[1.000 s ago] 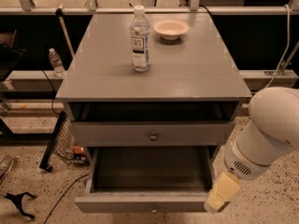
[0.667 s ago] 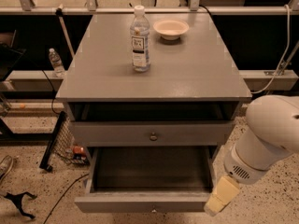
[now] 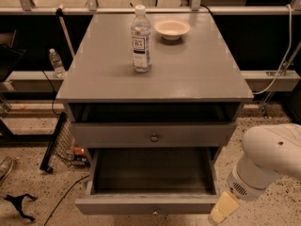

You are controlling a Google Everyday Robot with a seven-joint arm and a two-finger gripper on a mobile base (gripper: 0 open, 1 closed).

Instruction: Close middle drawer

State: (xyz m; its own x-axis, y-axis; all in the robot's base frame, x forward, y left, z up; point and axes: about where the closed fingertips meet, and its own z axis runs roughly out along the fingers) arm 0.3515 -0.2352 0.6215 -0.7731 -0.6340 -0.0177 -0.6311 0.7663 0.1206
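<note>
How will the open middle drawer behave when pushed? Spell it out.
The middle drawer looks empty, so it is probably light and easy-sliding. It is wide, so a push from the gripper at its right front corner may skew it. The water bottle on top could wobble if it slams.

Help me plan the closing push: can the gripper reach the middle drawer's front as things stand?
Probably yes. The gripper hangs just beside the right end of the middle drawer, at its pulled-out front, and nothing shows between them.
</note>
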